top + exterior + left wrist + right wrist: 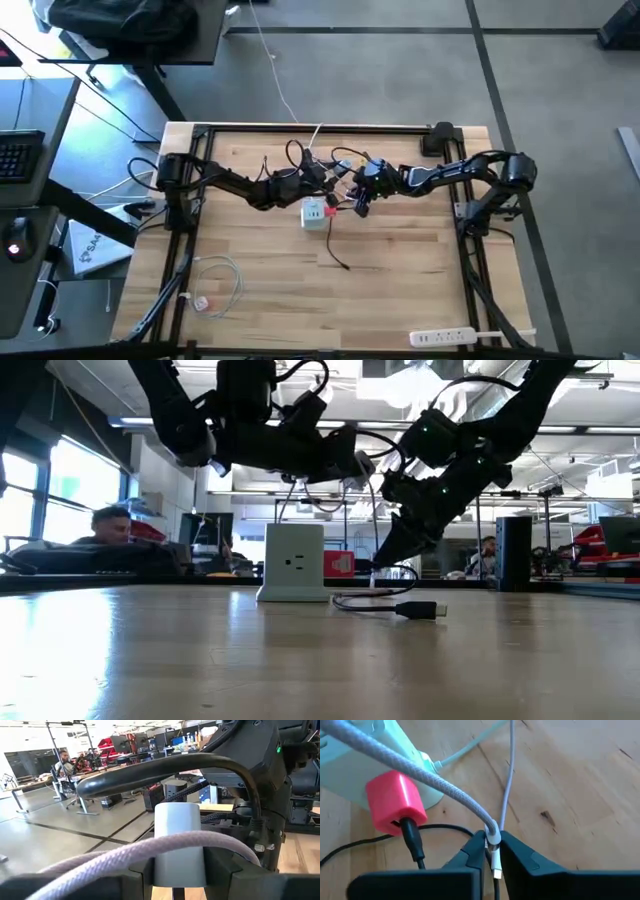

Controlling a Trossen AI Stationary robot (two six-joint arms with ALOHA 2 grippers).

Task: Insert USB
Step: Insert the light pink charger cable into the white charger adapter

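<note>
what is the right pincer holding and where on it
The right pincer pinches the white-cabled plug right at its neck, where the braided cable joins. The red USB sits against the charger, not held.

Two dark robot arms reach inward and nearly meet above the middle of the table.

The left arm stretches from the table's left edge, elbow bent, its gripper [318,178] closed around something pale and rounded, fingers [131,876] pressing both sides. The right arm extends from the right edge, wrist tilted down, its gripper [491,849] pinched nearly closed, fingertips low over the tabletop.
</note>
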